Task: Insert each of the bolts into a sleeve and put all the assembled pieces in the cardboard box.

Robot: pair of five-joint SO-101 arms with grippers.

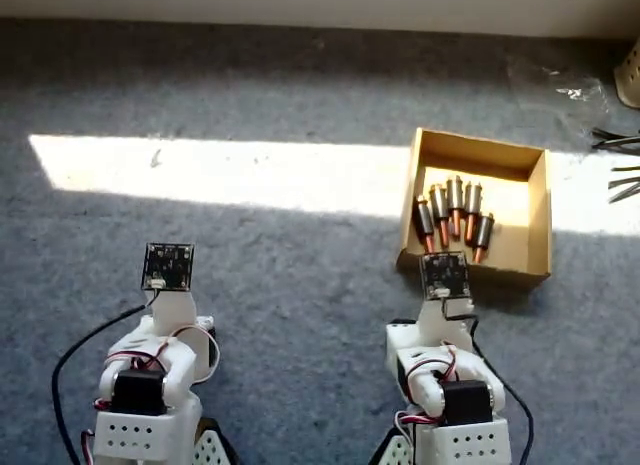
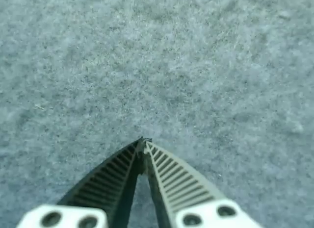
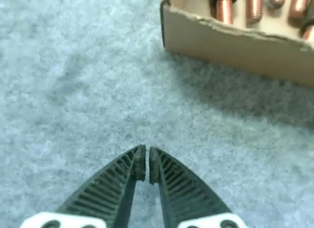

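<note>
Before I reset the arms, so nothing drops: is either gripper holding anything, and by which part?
Nothing: left gripper and right gripper are shut, empty.

No text, number, label or sign can be read anywhere. The cardboard box (image 1: 512, 240) has plain brown walls. Any print on the dark board (image 1: 168, 266) atop one arm is too small to tell.

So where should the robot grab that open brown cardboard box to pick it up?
Probably the brown cardboard box is best pinched by its near wall from straight above, one finger inside, one outside. That wall is thin and upright with an open top edge, and it faces the right gripper. Mind the copper-tipped pieces lying inside.
</note>
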